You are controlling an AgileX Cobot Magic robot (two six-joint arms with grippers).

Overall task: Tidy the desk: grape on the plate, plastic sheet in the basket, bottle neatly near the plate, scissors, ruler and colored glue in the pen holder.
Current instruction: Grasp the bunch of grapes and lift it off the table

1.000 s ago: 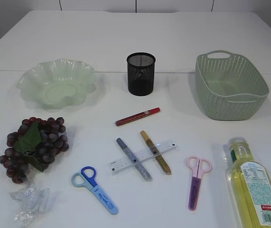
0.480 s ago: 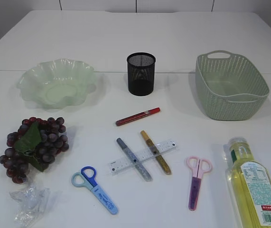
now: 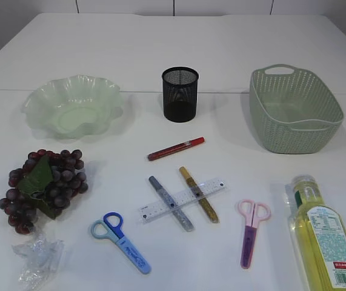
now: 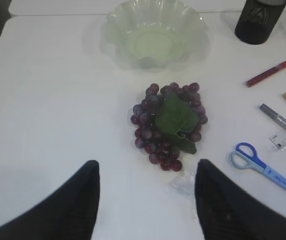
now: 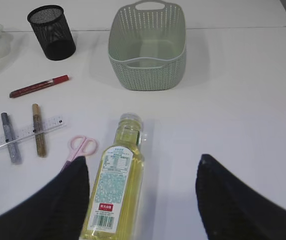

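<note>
Purple grapes (image 4: 168, 122) lie on the white table (image 3: 100, 42), near the green plate (image 4: 155, 35), below the left tool (image 4: 147, 200), jaws wide, empty. Right tool (image 5: 141, 200) also wide, empty, over the bottle (image 5: 116, 180) lying flat before the basket (image 5: 147, 47).

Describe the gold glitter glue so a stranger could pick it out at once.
Start at the black mesh pen holder and come forward past the red glue pen to the clear ruler. Two pens cross it: the gold glitter glue is the right one, the silver pen the left.
</note>
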